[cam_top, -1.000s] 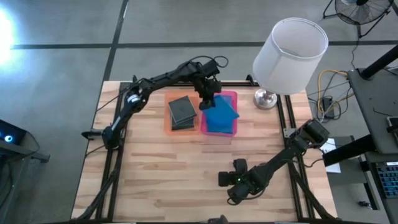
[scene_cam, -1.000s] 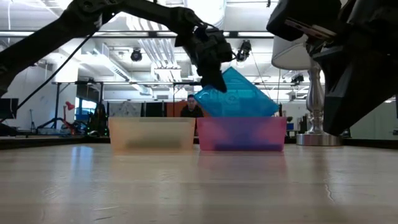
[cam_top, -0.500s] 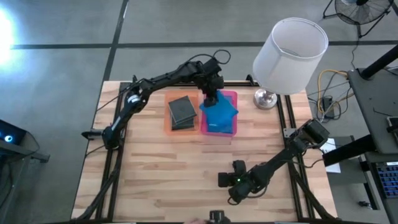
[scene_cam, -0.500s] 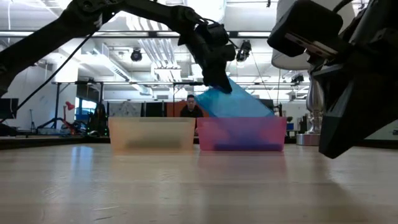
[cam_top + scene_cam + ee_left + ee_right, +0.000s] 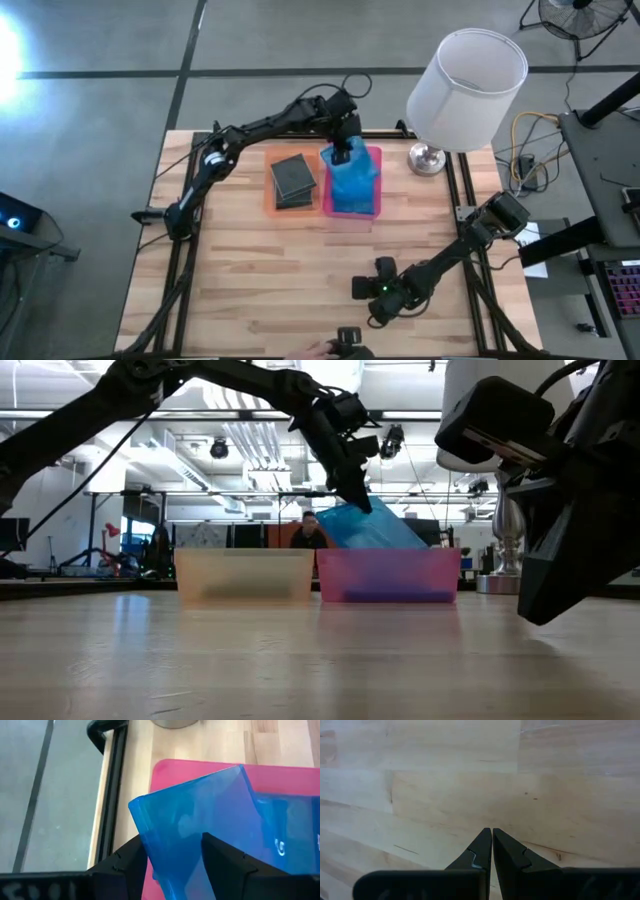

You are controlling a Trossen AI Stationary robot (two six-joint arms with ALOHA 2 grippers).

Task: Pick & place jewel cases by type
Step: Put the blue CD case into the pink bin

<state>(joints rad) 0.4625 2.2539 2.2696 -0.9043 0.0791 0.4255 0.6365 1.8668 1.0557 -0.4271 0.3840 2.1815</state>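
A bright blue jewel case (image 5: pixel 352 185) leans tilted in the pink tray (image 5: pixel 374 153), its raised far end (image 5: pixel 350 512) sticking up above the rim. My left gripper (image 5: pixel 345 152) hangs over the tray's far end. It is open, with the case's raised corner (image 5: pixel 172 820) between its fingers. Dark grey jewel cases (image 5: pixel 292 178) lie stacked in the orange tray (image 5: pixel 268 197) to the left. My right gripper (image 5: pixel 362 289) waits shut just above the bare wood (image 5: pixel 470 780) near the table's front edge. My left gripper's fingers (image 5: pixel 131 862) stand on either side of the blue case's raised far corner (image 5: pixel 150 810), coming slanting down from the far side. I cannot tell whether they touch it. The case's lower end rests in the pink tray (image 5: pixel 390 575).
A lamp with a white shade (image 5: pixel 467 88) and a metal base (image 5: pixel 427 158) stands at the table's far right, next to the pink tray. A person's hand (image 5: pixel 312 351) shows at the near edge. Open wood lies between the trays and my right gripper.
The blue case has sunk from well above the pink tray's rim to leaning in it, and has turned but still lies askew to the tray. My left gripper has gone a little toward the far edge.
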